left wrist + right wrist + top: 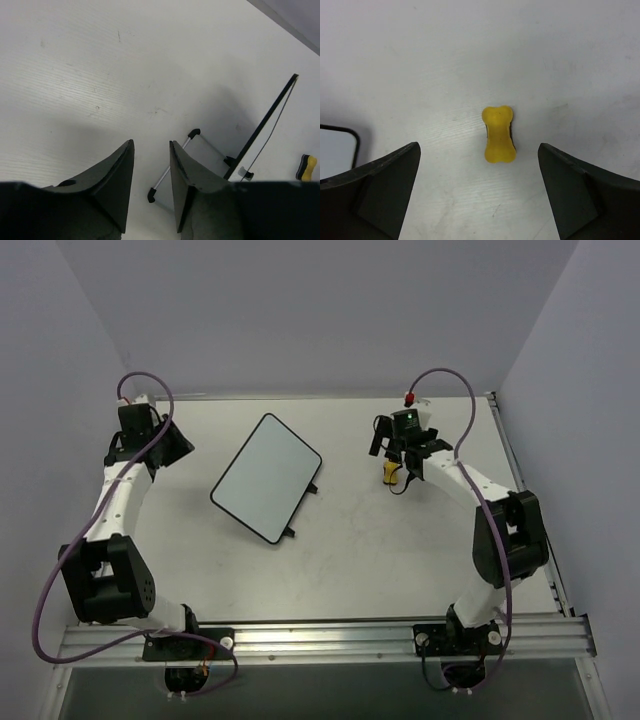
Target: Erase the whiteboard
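Pale grey walls close in a white surface (400, 550), seen from above with the two arm bases at its near edge. The whiteboard (265, 477) stands near the middle-left on a small wire stand, tilted back and turned at an angle; its face reads blank in the top view, with no marks that can be made out. That would fit a board already wiped as well as one whose marks are too faint to see from here.

The eraser (498, 134), a yellow bone-shaped block, lies flat on the surface to the right of the board and well apart from it. The right gripper (479, 192) hangs directly over it, fingers spread wide and holding nothing. In the right wrist view the eraser sits between the two fingers, slightly toward the right one, with its long axis running along the gap, so the fingers would close across its narrow waist. That is the relation that counts: the eraser lies straight below the right gripper and well away from the left arm.

The left gripper (151, 150) is at the far left, beside the board, its fingers parted by a narrow gap and empty. Its camera sees the board edge-on, with the stand's feet on the surface.
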### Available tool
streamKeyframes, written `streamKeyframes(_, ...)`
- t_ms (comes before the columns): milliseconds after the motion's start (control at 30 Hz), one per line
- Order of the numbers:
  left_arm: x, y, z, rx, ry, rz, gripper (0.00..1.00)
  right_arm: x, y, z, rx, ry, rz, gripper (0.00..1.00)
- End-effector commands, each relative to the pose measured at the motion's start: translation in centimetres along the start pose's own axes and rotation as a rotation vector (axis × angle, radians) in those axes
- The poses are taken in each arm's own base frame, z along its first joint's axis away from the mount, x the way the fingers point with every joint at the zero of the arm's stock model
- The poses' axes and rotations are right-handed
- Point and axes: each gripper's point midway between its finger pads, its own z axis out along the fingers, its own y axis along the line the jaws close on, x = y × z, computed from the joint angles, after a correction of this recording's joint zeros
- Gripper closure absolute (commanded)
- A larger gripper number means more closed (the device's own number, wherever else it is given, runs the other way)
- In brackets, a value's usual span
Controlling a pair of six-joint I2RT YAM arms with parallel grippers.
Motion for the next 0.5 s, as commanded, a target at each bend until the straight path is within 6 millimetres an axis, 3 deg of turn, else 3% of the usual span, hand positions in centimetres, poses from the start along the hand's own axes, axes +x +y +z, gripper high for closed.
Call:
streamKeyframes(0, -4.3, -3.1, -4.0, 0.098, -0.121, 0.015, 0.55, -5.6, 1.7, -4.6, -0.105, -0.119, 0.024, 0.0)
streamKeyframes(33, -4.3, -3.3, -4.6, 0.106, -0.122, 0.018, 0.52, -6.0, 1.9, -5.3, -0.121, -0.133, 0.022, 0.0)
streamKeyframes(200, -6.0, -6.1, -10.0, 0.196, -0.223, 0.053, 0.02, -8.7, 1.9, -10.7, -0.203, -0.249, 0.031, 0.0)
streamKeyframes(300, -6.5, -7.7, -12.9, 0.244, -0.276, 0.072, 0.06, -10.1, 2.0, -13.3, -0.248, -0.3, 0.031, 0.0)
streamKeyframes(467, -6.4, -8.8, -15.5, 0.286, -0.331, 0.099, 0.06, -10.5, 1.8, -15.5, -0.277, -0.332, 0.026, 0.0)
